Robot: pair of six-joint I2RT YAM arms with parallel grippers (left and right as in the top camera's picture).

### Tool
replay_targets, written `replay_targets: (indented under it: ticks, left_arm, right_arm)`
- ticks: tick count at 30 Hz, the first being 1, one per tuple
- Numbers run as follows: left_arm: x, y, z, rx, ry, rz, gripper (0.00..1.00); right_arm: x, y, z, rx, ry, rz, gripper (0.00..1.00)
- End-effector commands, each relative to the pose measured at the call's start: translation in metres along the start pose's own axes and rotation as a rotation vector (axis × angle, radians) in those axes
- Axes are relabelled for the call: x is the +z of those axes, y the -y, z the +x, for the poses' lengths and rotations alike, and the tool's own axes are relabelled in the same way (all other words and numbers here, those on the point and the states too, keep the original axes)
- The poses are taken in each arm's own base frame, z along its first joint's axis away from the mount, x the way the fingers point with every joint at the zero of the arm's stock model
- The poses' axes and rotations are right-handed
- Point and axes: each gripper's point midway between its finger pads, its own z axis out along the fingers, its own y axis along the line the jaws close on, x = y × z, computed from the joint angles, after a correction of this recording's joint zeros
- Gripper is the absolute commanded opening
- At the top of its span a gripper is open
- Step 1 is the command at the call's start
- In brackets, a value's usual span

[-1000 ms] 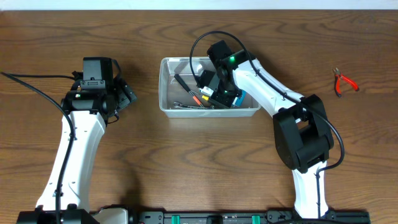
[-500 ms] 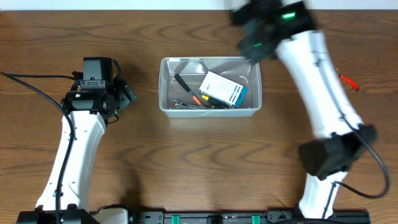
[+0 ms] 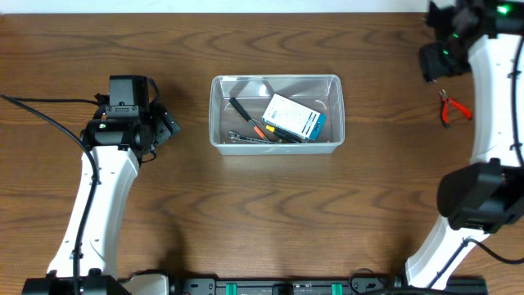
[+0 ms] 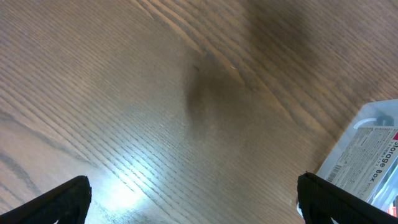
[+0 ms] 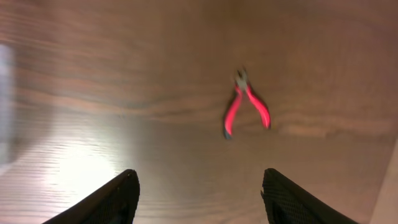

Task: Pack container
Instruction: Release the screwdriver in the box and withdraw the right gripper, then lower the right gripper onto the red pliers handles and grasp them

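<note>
Roughly left-right container [image 3: 276, 148], mouth up

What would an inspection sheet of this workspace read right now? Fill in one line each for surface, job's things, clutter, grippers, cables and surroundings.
Surface: brown wood-grain table.
Job's things: clear container at centre, holding a blue-and-white box and several hand tools; red-handled pliers lie on the table to its right, outside it.
Clutter: nothing seen.
Grippers: left gripper open, empty, left of the container; right gripper open, empty, above the table near the pliers.
Cables: black cable runs from the left edge to the left arm.
Surroundings: pale strip beyond the far table edge.
</note>
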Motion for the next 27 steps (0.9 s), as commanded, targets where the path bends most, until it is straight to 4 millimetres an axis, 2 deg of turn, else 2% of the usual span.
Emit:
replay_targets:
  ticks: [1,5,8,14,21,27]
  left_arm:
    - [0.000,-0.003,-0.004,0.003,0.010,-0.019,0.98]
    - [0.000,-0.003,-0.004,0.003,0.010,-0.019,0.98]
    - [0.000,-0.003,-0.004,0.003,0.010,-0.019,0.98]
    - [0.000,-0.003,-0.004,0.003,0.010,-0.019,0.98]
    - [0.000,-0.003,-0.004,0.003,0.010,-0.019,0.98]
    - [0.000,-0.003,-0.004,0.003,0.010,-0.019,0.98]
  right_arm:
    - [0.031,0.013,0.021,0.044,-0.058,-0.050,0.66]
    - [0.069,0.033,0.043,0.107,-0.089,-0.053,0.66]
    - [0.091,0.040,0.060,0.142,-0.114,-0.057,0.64]
    - [0.123,0.036,0.084,0.174,-0.145,-0.097,0.63]
    - [0.154,0.028,0.085,0.164,-0.083,-0.115,0.61]
    - [0.163,0.031,0.078,0.167,-0.054,-0.101,0.61]
